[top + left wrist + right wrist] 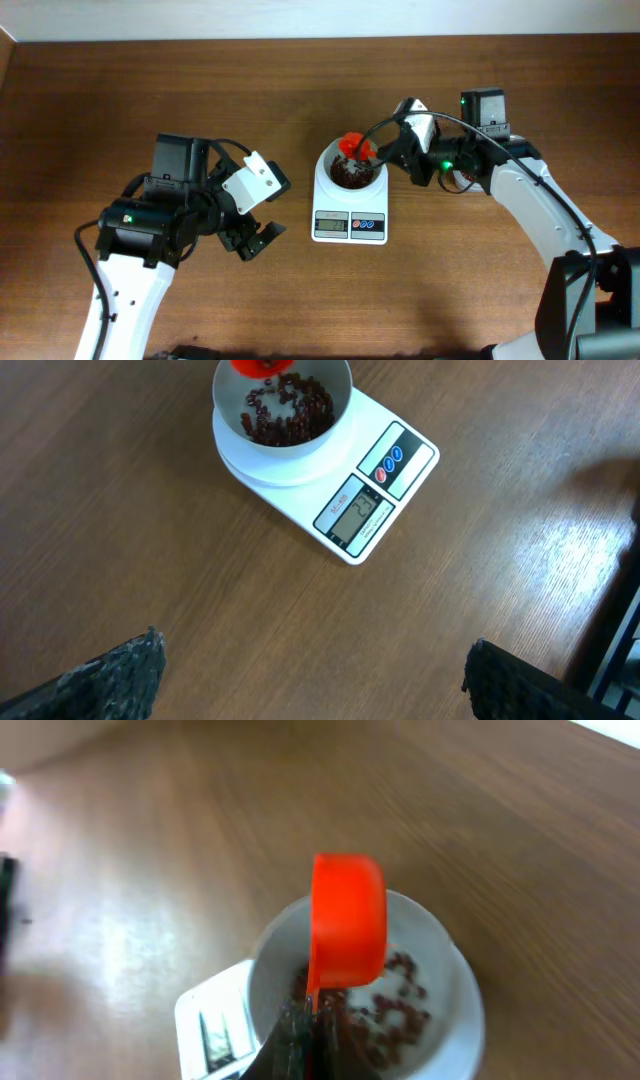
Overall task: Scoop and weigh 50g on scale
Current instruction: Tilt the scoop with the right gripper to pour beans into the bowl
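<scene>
The white scale [349, 226] sits mid-table, its round white bowl [349, 172] holding red beans [288, 415]. My right gripper [390, 150] is shut on the handle of a red-orange scoop [354, 146], which hangs tipped over the bowl [455, 1020]. In the right wrist view the scoop [348, 923] shows its underside above the beans [400, 1010]. My left gripper [258, 240] stands open over bare wood, left of the scale [375, 500], with nothing between its fingers [110, 680].
The brown wooden table [120, 90] ends at a pale wall along the back. The right arm [540, 205] runs along the right side and the left arm's body [150, 225] fills the front left.
</scene>
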{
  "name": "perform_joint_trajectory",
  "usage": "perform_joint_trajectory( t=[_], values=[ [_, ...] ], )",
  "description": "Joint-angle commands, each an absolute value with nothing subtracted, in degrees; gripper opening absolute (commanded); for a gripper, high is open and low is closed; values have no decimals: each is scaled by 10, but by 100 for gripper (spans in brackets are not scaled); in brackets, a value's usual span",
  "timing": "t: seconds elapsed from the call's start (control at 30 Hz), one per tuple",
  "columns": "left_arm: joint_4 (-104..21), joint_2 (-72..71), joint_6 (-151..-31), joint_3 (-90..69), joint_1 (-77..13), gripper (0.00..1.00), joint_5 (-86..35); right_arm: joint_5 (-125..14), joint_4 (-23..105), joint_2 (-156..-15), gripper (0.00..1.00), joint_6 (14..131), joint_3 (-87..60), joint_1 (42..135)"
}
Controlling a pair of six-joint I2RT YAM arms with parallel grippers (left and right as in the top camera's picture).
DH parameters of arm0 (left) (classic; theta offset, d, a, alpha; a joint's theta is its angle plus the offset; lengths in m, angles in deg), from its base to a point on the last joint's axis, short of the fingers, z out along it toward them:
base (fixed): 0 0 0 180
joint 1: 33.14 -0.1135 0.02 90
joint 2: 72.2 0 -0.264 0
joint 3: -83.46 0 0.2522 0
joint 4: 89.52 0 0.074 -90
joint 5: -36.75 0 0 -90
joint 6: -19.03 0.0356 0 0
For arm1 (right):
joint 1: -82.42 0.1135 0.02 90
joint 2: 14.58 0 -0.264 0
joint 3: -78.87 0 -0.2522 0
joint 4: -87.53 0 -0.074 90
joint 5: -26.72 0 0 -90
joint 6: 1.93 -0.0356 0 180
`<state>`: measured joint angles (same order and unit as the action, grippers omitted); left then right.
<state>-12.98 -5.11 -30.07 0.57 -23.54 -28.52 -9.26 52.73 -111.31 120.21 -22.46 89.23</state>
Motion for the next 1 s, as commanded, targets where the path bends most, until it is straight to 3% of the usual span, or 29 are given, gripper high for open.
perform_joint_trajectory(
  t=[0.0,0.1,0.23,0.33,0.43,0.5,0.6,0.7,0.77,0.9,0.97],
  values=[
    [-131,-49,-306,-5,-238,99,-275,-135,531,-1117,4,1217,-226,895],
    [-131,-49,-306,-5,-238,99,-275,-88,521,-1117,4,1194,-226,896],
    [-131,-49,-306,-5,-238,99,-275,-206,537,-1117,4,1166,-226,895],
    [-131,-49,-306,-5,-238,99,-275,-102,530,-1117,4,1165,-226,895],
    [-131,-49,-306,-5,-238,99,-275,-164,547,-1117,4,1166,-226,895],
    [-131,-49,-306,-5,-238,99,-275,-86,540,-1117,4,1172,-226,895],
    [-131,-49,-306,-5,-238,99,-275,-163,541,-1117,4,1173,-226,895],
    [-131,-49,-306,-5,-238,99,-275,-50,525,-1117,4,1209,-226,895],
    [-131,-49,-306,-5,-238,99,-275,-102,549,-1117,4,1213,-226,895],
    [-131,-49,-306,-5,-238,99,-275,-68,546,-1117,4,1214,-226,895],
    [-131,-49,-306,-5,-238,99,-275,-153,563,-1117,4,1226,-226,895]
  ],
)
